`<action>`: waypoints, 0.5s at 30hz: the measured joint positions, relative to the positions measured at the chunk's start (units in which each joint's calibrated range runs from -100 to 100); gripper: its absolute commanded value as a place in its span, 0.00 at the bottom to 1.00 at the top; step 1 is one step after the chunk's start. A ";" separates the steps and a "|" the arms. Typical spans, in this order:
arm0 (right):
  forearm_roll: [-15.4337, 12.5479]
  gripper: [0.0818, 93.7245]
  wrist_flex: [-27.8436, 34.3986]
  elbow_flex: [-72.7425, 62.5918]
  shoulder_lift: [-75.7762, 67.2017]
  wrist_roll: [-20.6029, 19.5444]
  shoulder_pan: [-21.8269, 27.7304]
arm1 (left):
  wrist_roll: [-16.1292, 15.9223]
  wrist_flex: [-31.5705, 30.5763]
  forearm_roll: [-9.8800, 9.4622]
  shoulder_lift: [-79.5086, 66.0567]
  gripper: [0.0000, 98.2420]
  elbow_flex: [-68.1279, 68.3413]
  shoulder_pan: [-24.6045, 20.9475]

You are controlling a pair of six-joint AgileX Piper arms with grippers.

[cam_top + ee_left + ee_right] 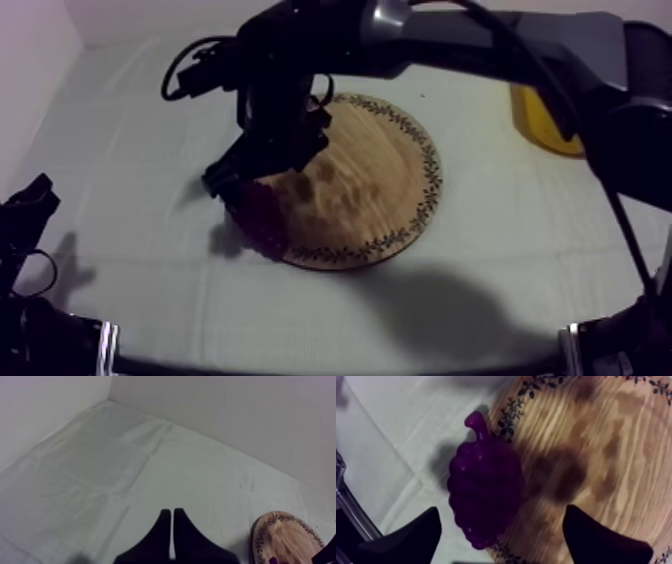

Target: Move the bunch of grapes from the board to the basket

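The purple bunch of grapes (483, 493) lies on the left rim of the round wooden board (596, 451), partly hanging over onto the cloth. My right gripper (501, 536) hovers just above it, open, one finger on each side and the bunch between them untouched. From the top view, the right arm reaches across the board (370, 190) to the grapes (262, 212), with the right gripper (255, 185) over them. My left gripper (172, 526) is shut on nothing, its fingers forming a narrow wedge over bare cloth; it rests low at the table's left (28, 205).
The yellow basket (545, 125) stands at the far right of the table, partly behind the right arm. The board's rim (282, 536) lies to the right of the left gripper. White walls bound the table at the back and left.
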 measured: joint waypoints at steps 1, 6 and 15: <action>0.12 1.00 0.00 -0.29 0.38 0.00 -0.15 | 0.00 0.00 0.00 0.00 0.00 0.00 0.00; 0.19 1.00 0.63 -2.55 2.35 -0.24 -0.40 | 0.00 0.00 0.00 0.00 0.00 0.00 0.00; 0.82 1.00 3.28 -8.01 7.48 -1.32 -0.40 | 0.00 0.00 0.00 0.00 0.00 0.00 0.00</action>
